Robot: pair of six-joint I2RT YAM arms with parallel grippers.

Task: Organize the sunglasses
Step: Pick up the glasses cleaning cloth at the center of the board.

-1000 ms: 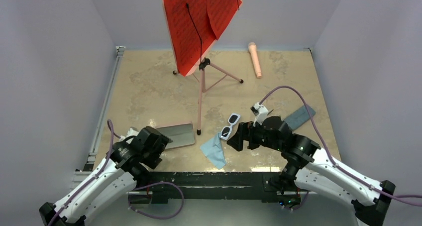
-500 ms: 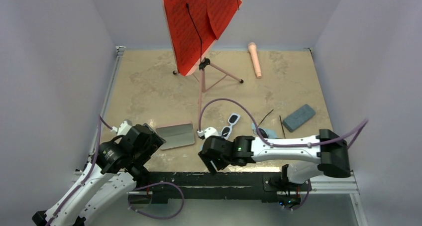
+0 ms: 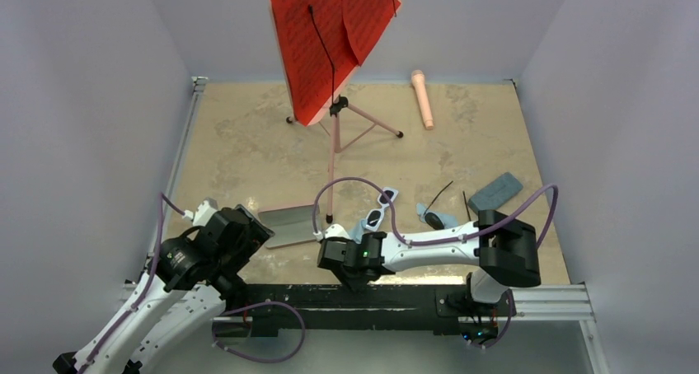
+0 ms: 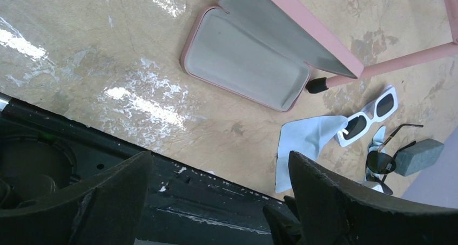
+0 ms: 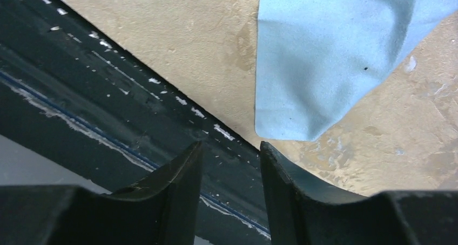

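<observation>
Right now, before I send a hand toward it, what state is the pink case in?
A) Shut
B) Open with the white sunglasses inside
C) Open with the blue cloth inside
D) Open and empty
D: the left wrist view shows the pink case lying open with only bare grey lining inside, while the white sunglasses and the blue cloth lie outside it.
</observation>
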